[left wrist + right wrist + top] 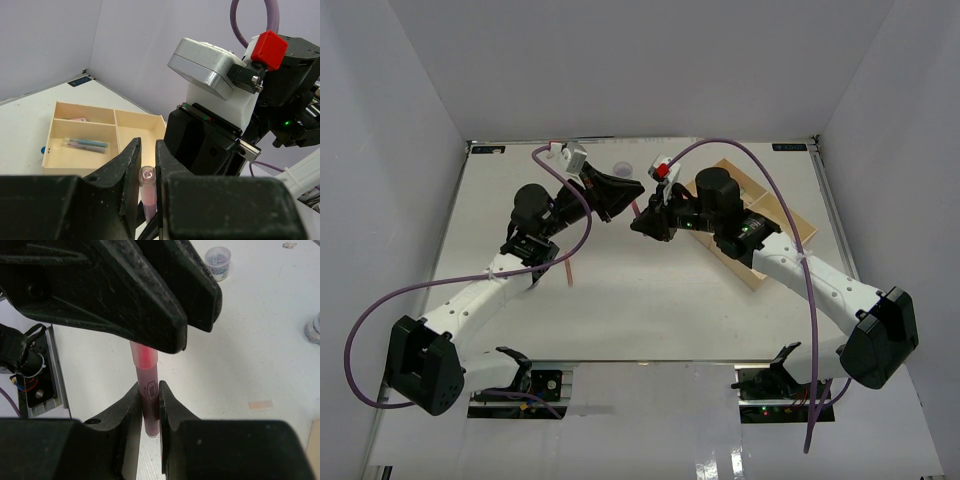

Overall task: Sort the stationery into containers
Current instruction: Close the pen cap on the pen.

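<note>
Right hand (pixel 148 390) and left hand (pixel 148 150) both clamp the same pink pen (pixel 146 365) aloft, probably a handover toward the tray (pixel 137 131).

Bright, even light falls from overhead on the white desk (pixel 650 310), leaving only pale, soft-edged shadows beneath the arms (pixel 480 297), while a glossy strip along the desk's near edge throws back a hazy reflection and the wide lens of the top view splays the desk's side edges outward. In both wrist views the black left claw (pixel 148 167) and right claw (pixel 148 402) loom close to the lens as dark, slightly soft masses with a faint sheen. The pink pen (pixel 148 390) glows translucent red, and the grey tub (pixel 218 261) beyond is mildly blurred.
</note>
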Motion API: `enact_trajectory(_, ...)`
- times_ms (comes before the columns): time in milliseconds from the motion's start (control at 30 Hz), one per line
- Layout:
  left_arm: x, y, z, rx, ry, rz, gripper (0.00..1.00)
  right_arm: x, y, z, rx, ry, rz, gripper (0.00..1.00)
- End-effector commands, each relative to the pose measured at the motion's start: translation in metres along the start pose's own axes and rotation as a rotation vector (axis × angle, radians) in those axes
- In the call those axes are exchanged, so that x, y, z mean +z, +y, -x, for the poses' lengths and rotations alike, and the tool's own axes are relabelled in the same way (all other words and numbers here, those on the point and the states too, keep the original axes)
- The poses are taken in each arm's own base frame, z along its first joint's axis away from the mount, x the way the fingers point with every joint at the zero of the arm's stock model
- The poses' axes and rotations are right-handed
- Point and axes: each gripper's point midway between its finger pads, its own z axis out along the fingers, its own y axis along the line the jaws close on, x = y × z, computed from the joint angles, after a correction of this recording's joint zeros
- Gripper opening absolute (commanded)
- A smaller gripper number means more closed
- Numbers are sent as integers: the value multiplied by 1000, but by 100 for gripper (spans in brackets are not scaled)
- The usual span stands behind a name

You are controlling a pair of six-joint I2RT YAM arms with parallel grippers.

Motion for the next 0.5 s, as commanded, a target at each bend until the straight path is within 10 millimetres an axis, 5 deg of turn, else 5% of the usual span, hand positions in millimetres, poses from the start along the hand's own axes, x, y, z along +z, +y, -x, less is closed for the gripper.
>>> enact_trajectory(0, -31, -25, -126, -278, 419, -93, 0, -67, 11, 216, -280, -663, -82, 8)
enact_trajectory(467, -34, -32, -135, -305, 451, -122, 0, -76, 8, 243, -326, -741, -116, 8)
